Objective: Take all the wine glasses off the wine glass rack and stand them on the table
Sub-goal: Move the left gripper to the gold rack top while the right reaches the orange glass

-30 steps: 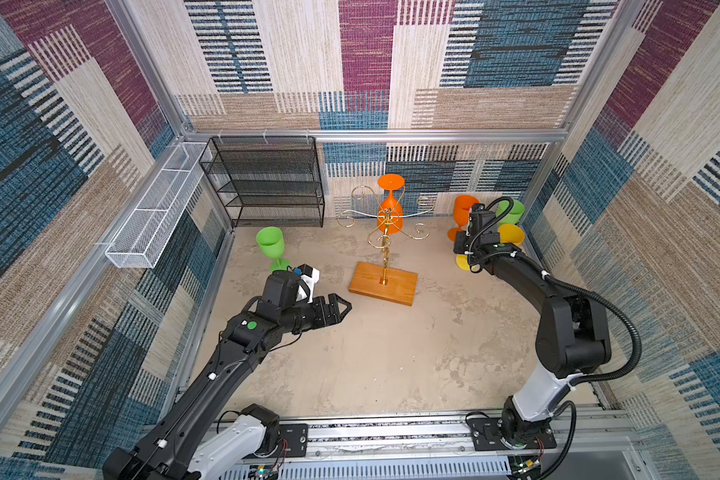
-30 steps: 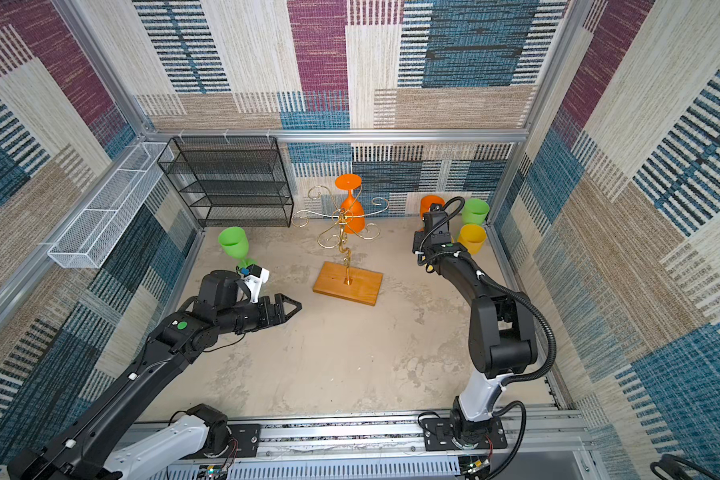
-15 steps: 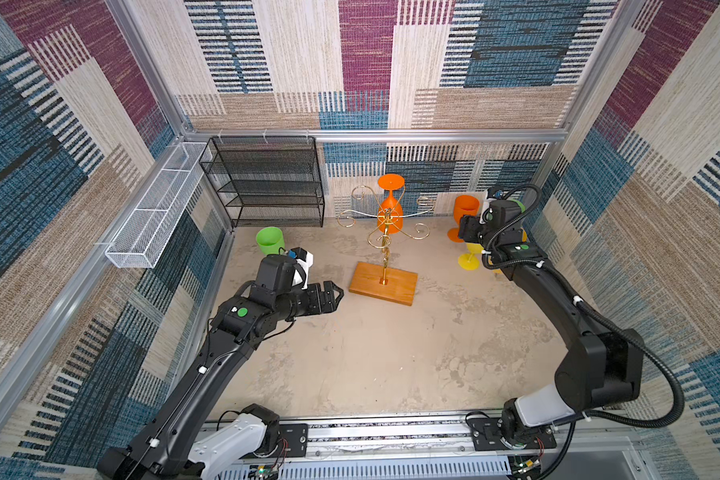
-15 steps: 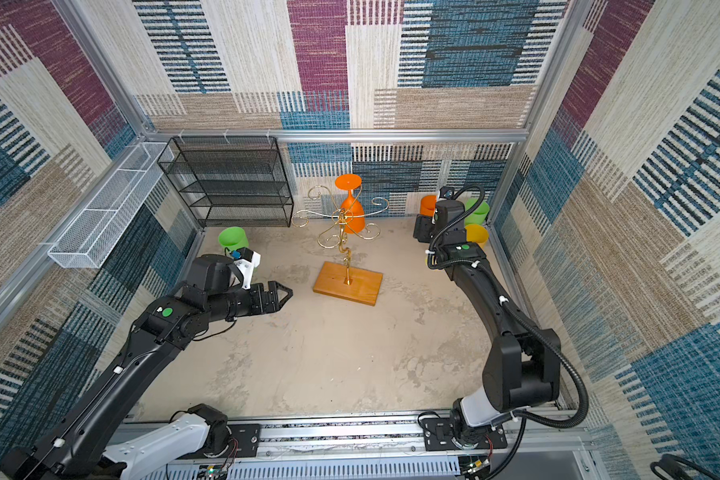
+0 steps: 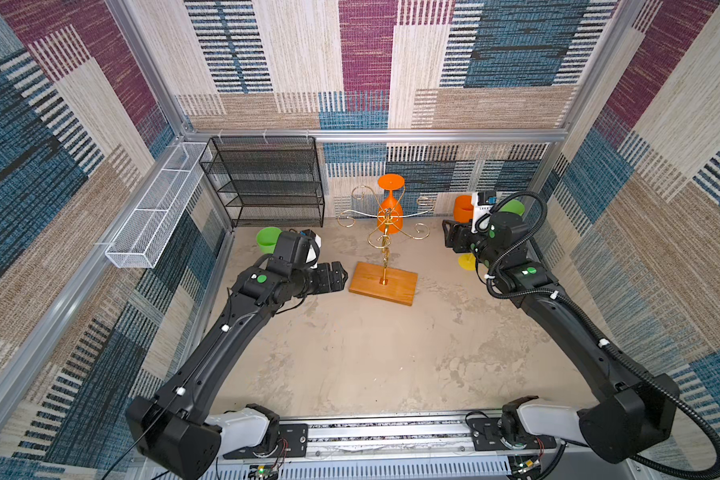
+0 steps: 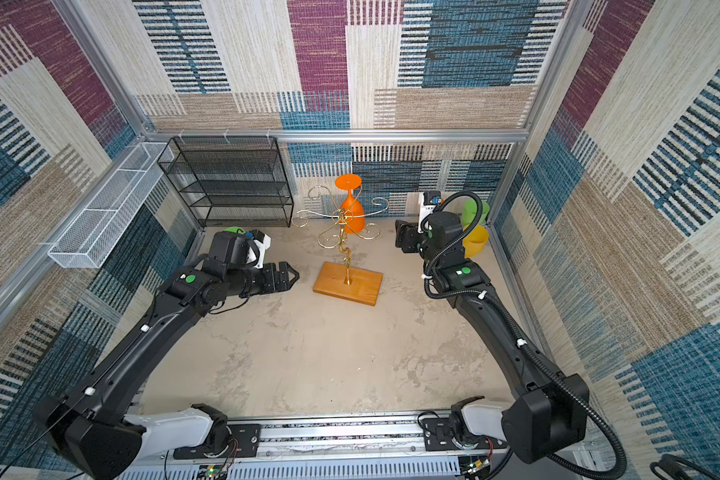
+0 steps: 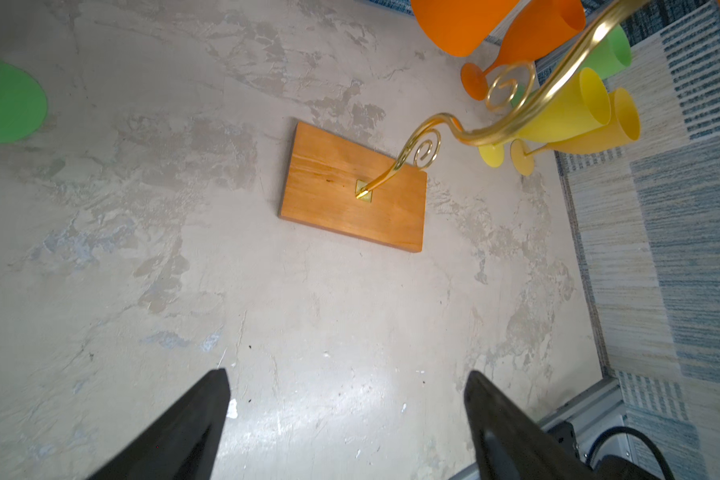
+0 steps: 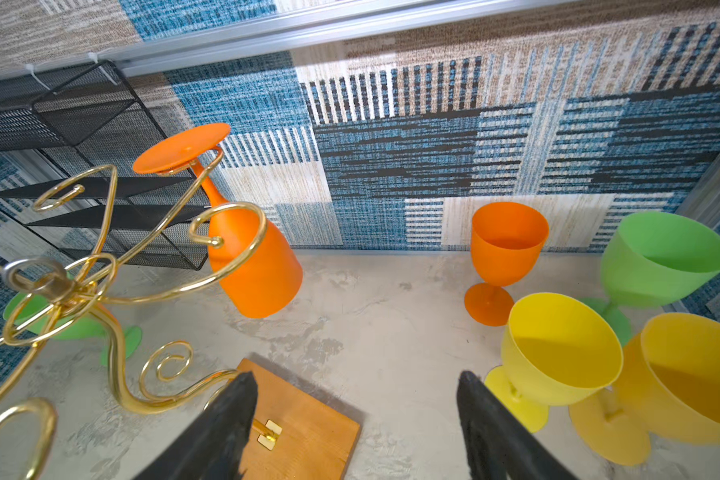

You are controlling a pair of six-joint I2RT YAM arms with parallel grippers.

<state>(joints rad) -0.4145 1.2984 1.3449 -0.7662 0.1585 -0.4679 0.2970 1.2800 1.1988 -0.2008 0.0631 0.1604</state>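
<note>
Right wrist, not L: glass foot (image 8: pixel 181 149) on rack (image 8: pixel 304 419)

The orange wine glass (image 6: pixel 352 212) hangs inverted on the wine glass rack (image 6: pixel 350 286). The left gripper (image 6: pixel 292 276), jaws apart, is up in the air left of the rack. The right gripper (image 6: pixel 399 240) stands apart from the rack, with the green glass (image 6: pixel 476 210) and yellow glass (image 6: pixel 476 243) behind it.

On mottled grey counter (image 5: pixel 350 353): wine glass rack (image 5: pixel 383 282) mid-surface, black mesh shelf (image 5: pixel 266 183) at back, green glass (image 5: pixel 266 239) left, coloured glasses (image 8: pixel 557 353) right.
</note>
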